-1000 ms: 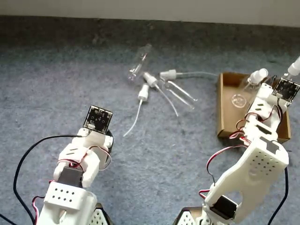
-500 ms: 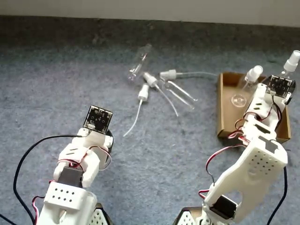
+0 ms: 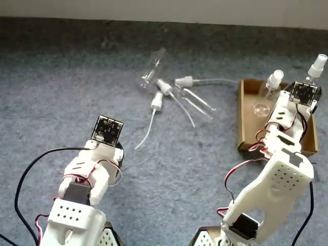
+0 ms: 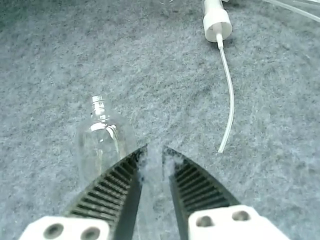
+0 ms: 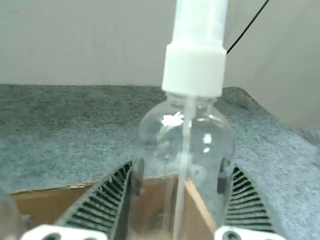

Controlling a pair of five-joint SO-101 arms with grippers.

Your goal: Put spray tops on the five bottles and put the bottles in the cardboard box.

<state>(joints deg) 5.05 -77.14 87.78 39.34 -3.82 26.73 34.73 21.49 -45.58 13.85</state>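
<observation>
My right claw point(image 5: 177, 200) is part open around a clear spray bottle point(image 5: 182, 145). The bottle stands upright, long axis vertical and white spray top point(image 3: 318, 65) uppermost, over the far end of the cardboard box point(image 3: 240, 118). A second capped bottle point(image 3: 273, 83) stands in the box just beside it.

My left claw point(image 4: 153, 150) is released, its jaws barely apart, low over the grey table point(image 3: 61, 82). An uncapped bottle point(image 4: 100, 145) lies just beside one finger, neck pointing away from me. Farther out lies a loose spray top point(image 4: 216, 22), its tube trailing back toward me.
</observation>
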